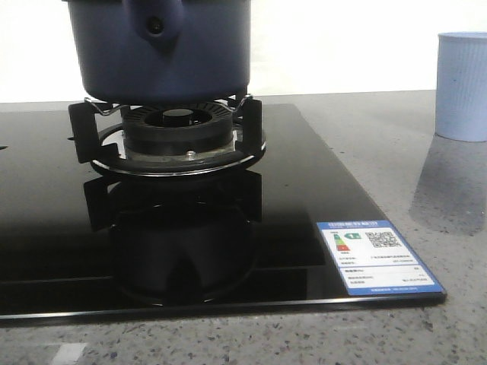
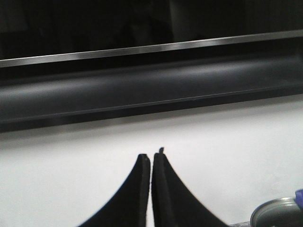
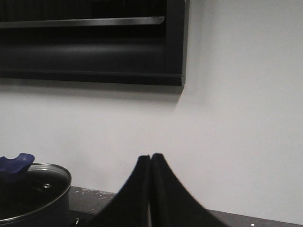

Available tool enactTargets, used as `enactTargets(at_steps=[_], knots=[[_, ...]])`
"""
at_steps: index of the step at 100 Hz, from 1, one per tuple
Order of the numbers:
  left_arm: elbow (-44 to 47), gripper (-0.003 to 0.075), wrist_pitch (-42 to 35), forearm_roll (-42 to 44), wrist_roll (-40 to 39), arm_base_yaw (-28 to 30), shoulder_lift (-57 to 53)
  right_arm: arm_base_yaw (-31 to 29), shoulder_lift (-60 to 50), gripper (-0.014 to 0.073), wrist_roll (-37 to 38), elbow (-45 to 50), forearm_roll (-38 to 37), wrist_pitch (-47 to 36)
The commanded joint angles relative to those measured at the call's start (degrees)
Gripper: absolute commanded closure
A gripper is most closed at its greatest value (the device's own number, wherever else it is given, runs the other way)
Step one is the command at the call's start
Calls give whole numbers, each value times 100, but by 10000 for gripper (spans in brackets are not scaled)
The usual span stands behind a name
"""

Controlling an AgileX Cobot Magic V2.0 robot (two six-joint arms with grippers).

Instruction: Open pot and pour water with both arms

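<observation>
Barely started: lid on, both arms idle above the stove.

From my station I see the pot (image 1: 156, 49) sitting on the burner stand (image 1: 171, 133) of the black cooktop (image 1: 319, 190), with the light blue cup (image 1: 462, 85) standing well apart on the counter (image 1: 426, 190) to the right. The glass lid (image 3: 35, 182) with its blue knob (image 3: 15, 163) sits on the pot in the right wrist view, so I judge that opening and pouring are all left to do. The left gripper (image 2: 151, 158) has its fingers pressed together on nothing, and the right gripper (image 3: 150, 158) is the same, both facing the wall and a dark hood (image 3: 90, 47). Neither arm shows in the front view, which also crops the pot's rim, so I cannot tell whether it holds water.
</observation>
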Motion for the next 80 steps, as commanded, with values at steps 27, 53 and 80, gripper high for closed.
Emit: enactTargets(at_steps=[27, 53, 80], knots=[[1928, 740, -296, -429, -58, -5, -2178, -11, -2099, 664, -5, 1684, -304, 632], [2444, 741, 343, -552, -58, -5, -2734, -11, -2910, 664, -5, 2664, -559, 856], [2550, 740, 368, -793, -58, -5, -2734, -11, -2968, 664, -5, 2943, -559, 824]])
